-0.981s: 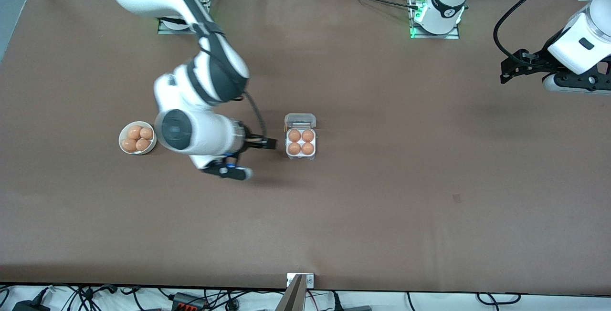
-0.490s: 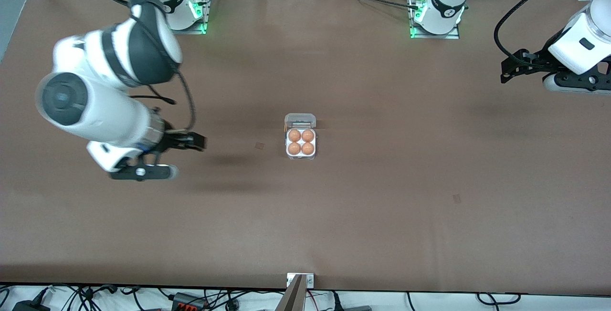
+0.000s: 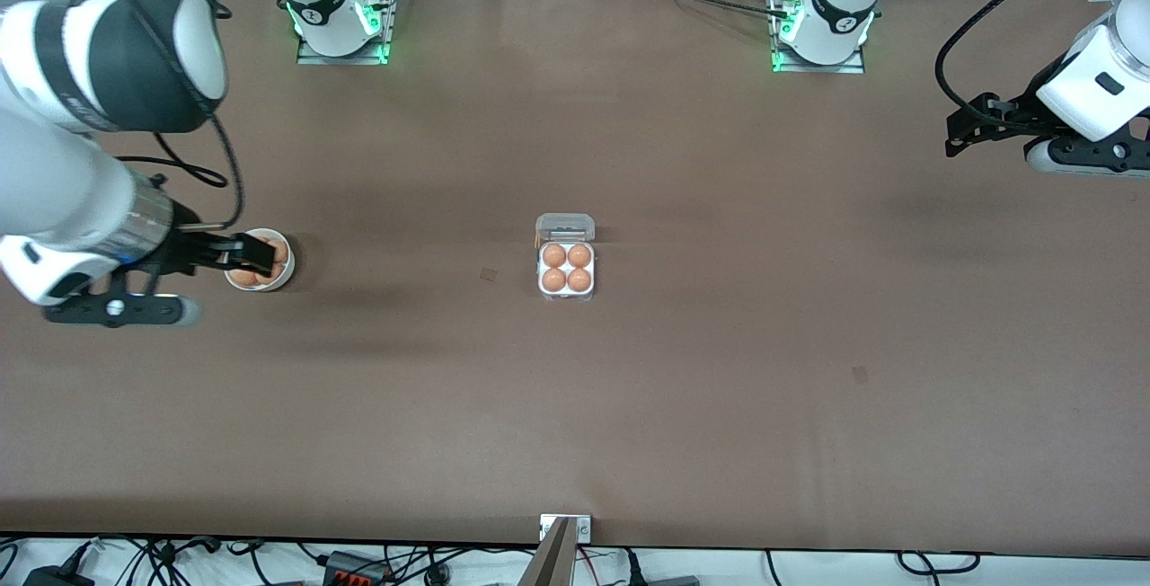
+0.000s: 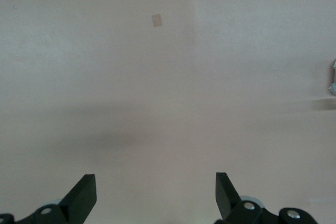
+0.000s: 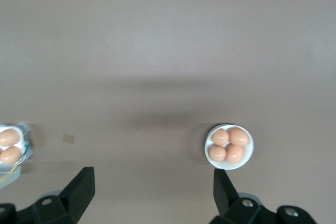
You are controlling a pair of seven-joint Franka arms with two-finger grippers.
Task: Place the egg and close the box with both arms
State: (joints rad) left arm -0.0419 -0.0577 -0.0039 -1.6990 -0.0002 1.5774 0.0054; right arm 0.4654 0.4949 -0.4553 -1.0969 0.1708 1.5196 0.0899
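Box: the box sits mid-frame in the front view, a little above centre, on the brown table. Its white tray holds four brown eggs, one per cell. The clear lid is open and lies back just above the tray in the picture.

Bowl: the white bowl sits at the left of the front frame, toward the right arm's end of the table, well apart from the box. In my right wrist view it shows four brown eggs.

My right gripper: at the left of the front frame, up over the bowl, fingers spread wide, holding nothing.

My left gripper: at the upper right of the front frame, over bare table at the left arm's end, waiting. Its fingers stand wide apart and empty in my left wrist view.

Marks: a small tan patch lies on the table between bowl and box.
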